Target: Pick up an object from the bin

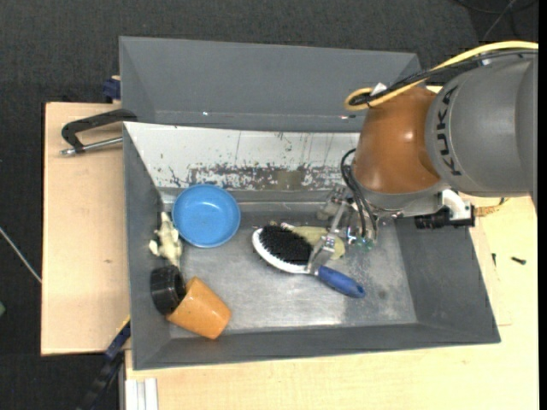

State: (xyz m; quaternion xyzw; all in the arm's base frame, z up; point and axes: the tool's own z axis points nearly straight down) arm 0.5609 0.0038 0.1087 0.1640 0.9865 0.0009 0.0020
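Along the left wall of the bin (141, 254) a small pale lumpy thing (166, 239) is seen, with a black round cap-like thing (165, 286) below it and an orange cup (202, 308) lying on its side against that, toward the lower left corner. Just right of the pale thing, a blue bowl (205, 216) is set upright by the back wall. At the middle of the floor a hairbrush (282, 248) is laid, its long axis running from the white-rimmed, black-bristled head at the upper left down to its blue handle (344, 283) at the lower right. A yellowish-green thing (314, 231), too hidden to be named, is tucked behind the brush's head. The gripper (338, 239) is held low over the neck where head and handle meet, so the brush is judged to be nearest. Whether the gripper is open or closed cannot be told, and nothing can be made out in its hold. The yellowish-green thing, touching the brush, may be caught along with it.
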